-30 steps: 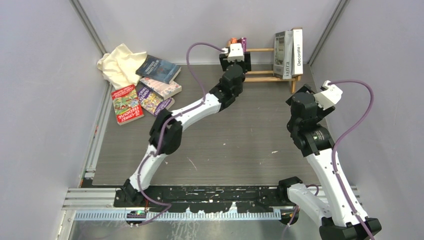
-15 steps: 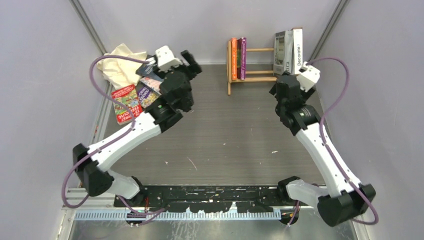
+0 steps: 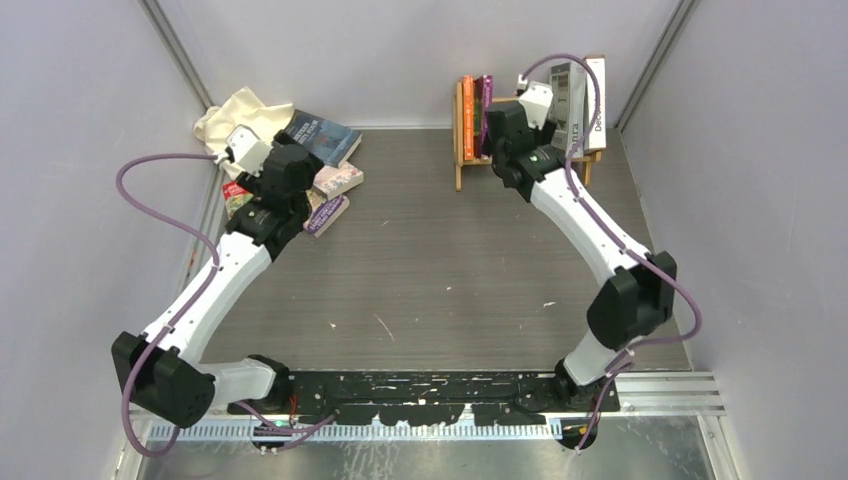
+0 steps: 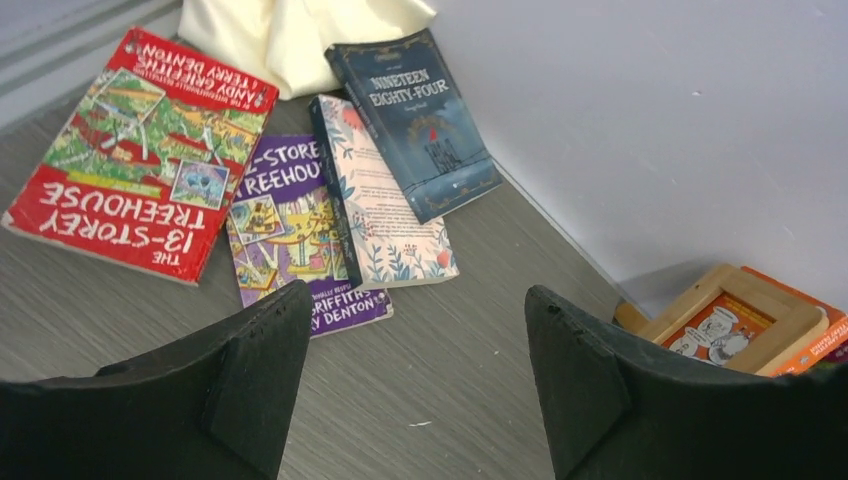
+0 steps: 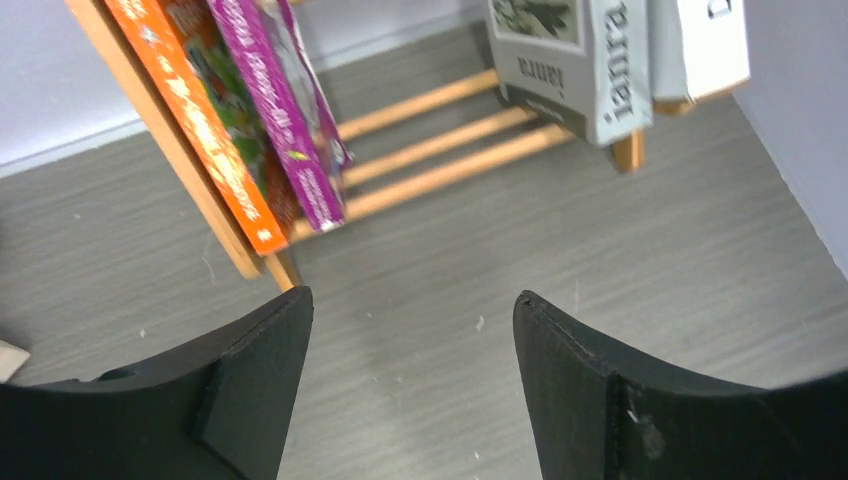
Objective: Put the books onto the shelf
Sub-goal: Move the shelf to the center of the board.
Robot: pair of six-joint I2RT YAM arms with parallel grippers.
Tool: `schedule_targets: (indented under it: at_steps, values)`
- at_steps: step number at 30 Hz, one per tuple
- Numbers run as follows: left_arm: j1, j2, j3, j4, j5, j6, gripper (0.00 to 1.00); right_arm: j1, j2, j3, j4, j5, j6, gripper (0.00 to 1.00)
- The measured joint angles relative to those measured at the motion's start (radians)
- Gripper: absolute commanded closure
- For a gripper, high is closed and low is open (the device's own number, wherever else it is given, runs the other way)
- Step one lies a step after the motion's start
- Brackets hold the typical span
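Four books lie in a pile at the back left: a red one (image 4: pixel 140 150), a purple one (image 4: pixel 285 230), a floral one (image 4: pixel 385 200) and a dark blue one (image 4: pixel 420 120). My left gripper (image 4: pixel 418 295) hovers open above this pile (image 3: pixel 322 138), holding nothing. The wooden shelf (image 3: pixel 459 140) stands at the back. An orange book (image 5: pixel 190 120) and a purple book (image 5: pixel 280 110) lean at its left end. A grey book (image 5: pixel 590 70) and a white book (image 3: pixel 595 100) stand at its right end. My right gripper (image 5: pixel 412 297) is open and empty just in front of the shelf slats (image 5: pixel 450 130).
A cream cloth (image 3: pixel 235 125) is bunched in the back left corner behind the pile. Grey walls close in the back and both sides. A metal rail (image 3: pixel 190 290) runs along the table's left edge. The shelf's left end frame (image 4: pixel 740 310) shows at the right in the left wrist view.
My left arm swung from the shelf's left end over to the book pile, leaving the orange and purple books on the shelf. My right arm moved from the right side up to the shelf front.
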Motion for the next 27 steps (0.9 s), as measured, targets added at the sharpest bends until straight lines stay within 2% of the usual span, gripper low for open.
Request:
schedule_targets:
  at_steps: [10,20,24,27]
  values:
    - [0.167,0.155,0.001,-0.071,0.212,-0.193,0.21,0.0,0.365,0.411,0.002,-0.064,-0.099,0.22]
    - [0.286,0.265,0.002,-0.072,0.358,-0.325,0.2,-0.002,0.504,0.51,-0.011,-0.111,-0.166,0.22]
    - [0.313,0.29,0.002,-0.06,0.393,-0.357,0.2,-0.016,0.498,0.5,0.031,-0.075,-0.176,0.29]
    - [0.33,0.303,0.002,-0.047,0.412,-0.378,0.2,-0.048,0.489,0.488,0.056,-0.044,-0.161,0.43]
